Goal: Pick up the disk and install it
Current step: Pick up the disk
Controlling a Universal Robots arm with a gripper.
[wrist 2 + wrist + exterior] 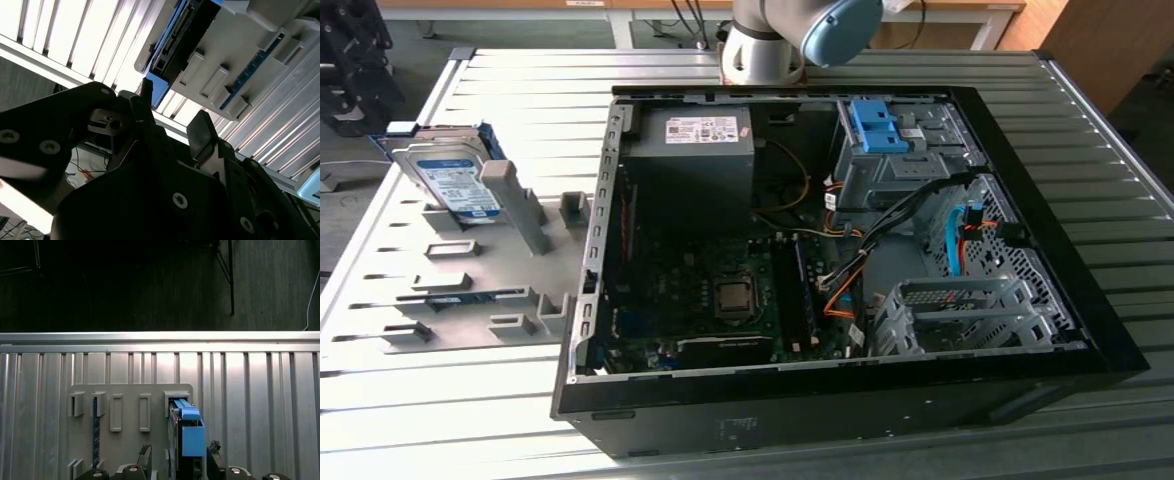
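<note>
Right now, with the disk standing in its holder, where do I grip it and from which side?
Clamp the disk across its two broad flat faces near the top edge, coming down from above. It stands on edge in a slot of the grey holder, so only its upper part is free.

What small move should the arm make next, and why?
Probably lower toward the disk. It stands on edge in the grey rack, and the gripper, jaws open, looks lined up with it but apart from it.
</note>
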